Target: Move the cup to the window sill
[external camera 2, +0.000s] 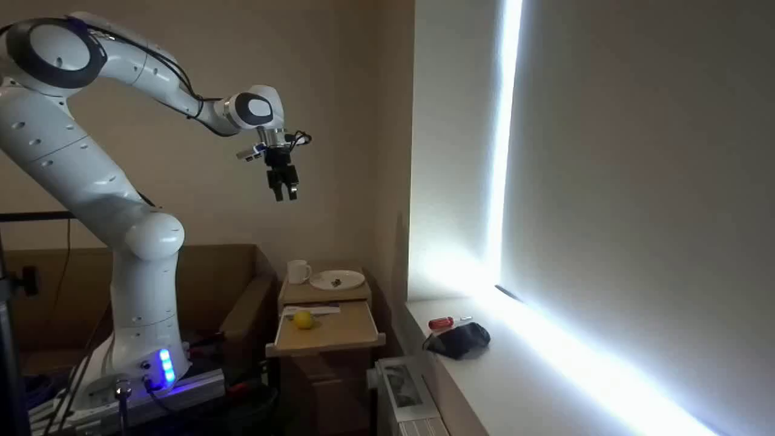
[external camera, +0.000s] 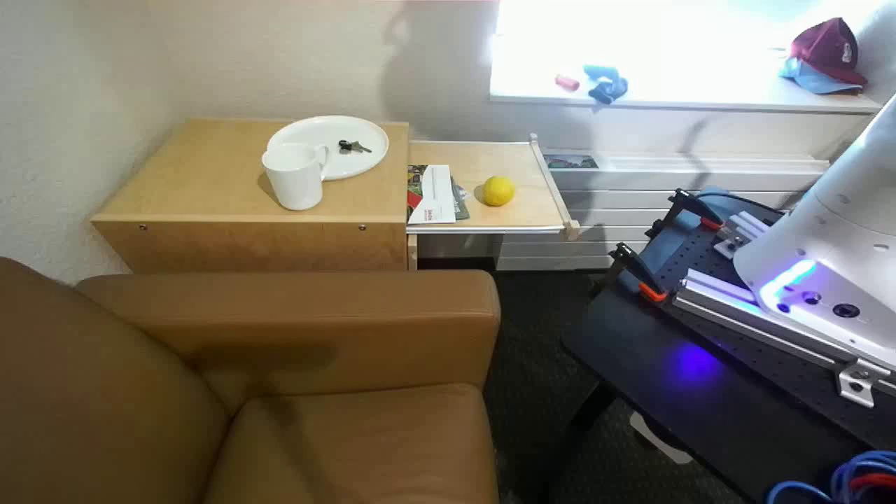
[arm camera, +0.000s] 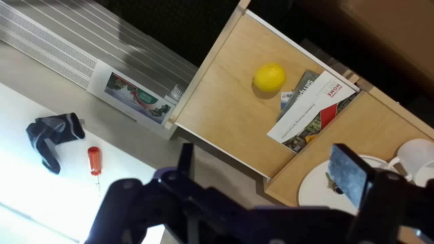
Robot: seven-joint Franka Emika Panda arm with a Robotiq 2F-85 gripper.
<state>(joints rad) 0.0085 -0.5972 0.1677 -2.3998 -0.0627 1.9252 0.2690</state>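
A brown leather sofa (external camera: pixel 315 308) fills the lower left in an exterior view, apart from the white jointed robot arm (external camera 2: pixel 151 237), whose base is mounted on a flat black table (external camera: pixel 644 364). The long, pale, brightly lit window sill (external camera 2: pixel 484 387) runs above a white slatted metal radiator (external camera: pixel 644 203). Beside the sofa stands a light wooden cabinet (external camera: pixel 203 175), with a flat wooden shelf (external camera: pixel 514 164) extending from it. On the cabinet top lies a flat round white plate (external camera: pixel 329 129). The black two-fingered gripper (external camera 2: pixel 286 196) hangs well above the level of the shelf, pointing down; in the wrist view its jaws stand wide apart with nothing between them. In an exterior view, a maroon cap (external camera: pixel 826 49) sits near one end of the sill. The small plain white cylindrical cup (external camera: pixel 295 178) stands upright on the cabinet top just beside the plate, its handle turned toward the rim; whether the two touch I cannot tell. On the shelf, overlapping printed paper leaflets (arm camera: pixel 307 108) lie next to the cabinet, with a round yellow lemon (arm camera: pixel 270 77) near them. On the sill, a crumpled dark fabric piece (arm camera: pixel 66 130) lies just beside a red-handled screwdriver (arm camera: pixel 94 161) with a thin metal shaft. A small bunch of keys (external camera: pixel 355 146), partly black, lies on the plate.
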